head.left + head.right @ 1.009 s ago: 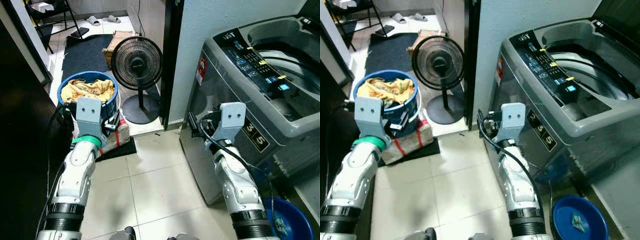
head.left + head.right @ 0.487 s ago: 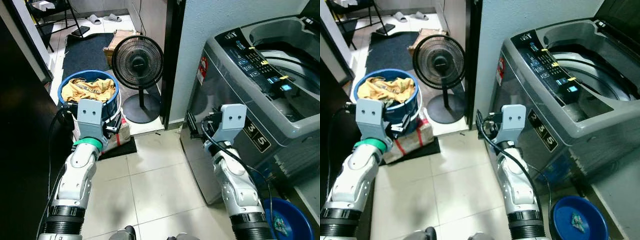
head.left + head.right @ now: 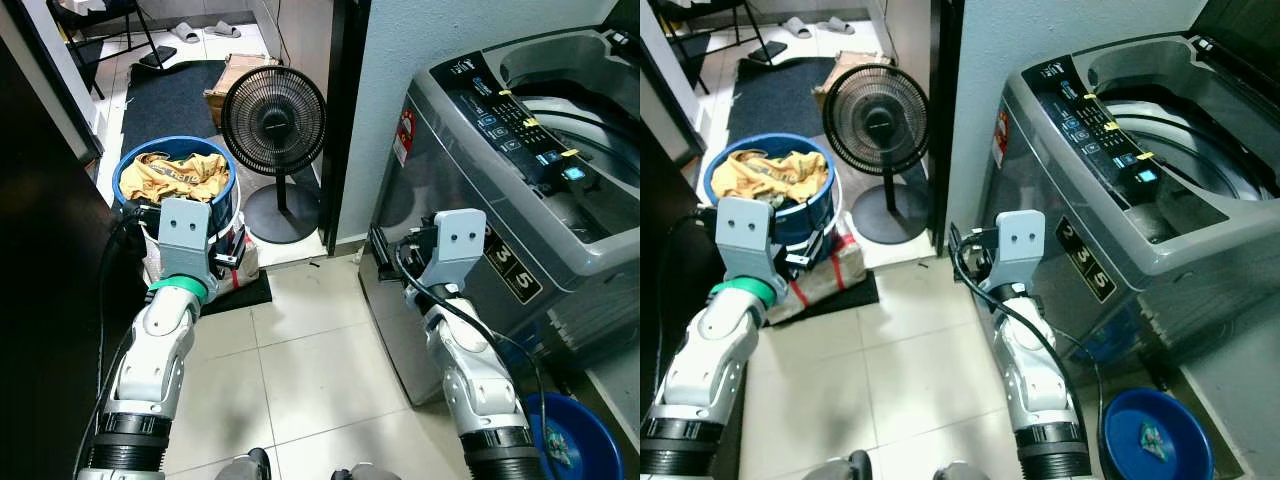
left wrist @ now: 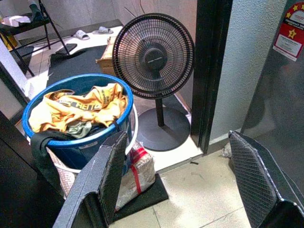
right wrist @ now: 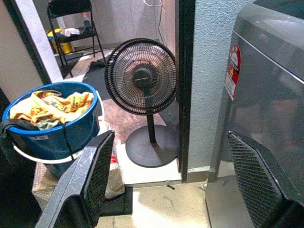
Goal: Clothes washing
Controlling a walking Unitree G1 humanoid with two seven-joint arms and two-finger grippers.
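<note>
I stand on a tiled floor (image 3: 300,370) between a blue bucket (image 3: 222,205) on my left and an open top-loading washing machine (image 3: 530,150) on my right. The bucket sits on a wrapped bundle at the far left, heaped with crumpled yellow clothes (image 4: 80,107); a dark strap hangs over its rim. A black standing fan (image 3: 275,125) is just beside it. My left tool (image 4: 175,180) is held out toward the bucket, fingers spread wide and grasping nothing. My right tool (image 5: 175,180) is likewise released and empty, near the machine's front. The clothes look soft, light and floppy, so I judge a pinch into a thick fold at the top of the heap would hold best, though loose ends may trail
</note>
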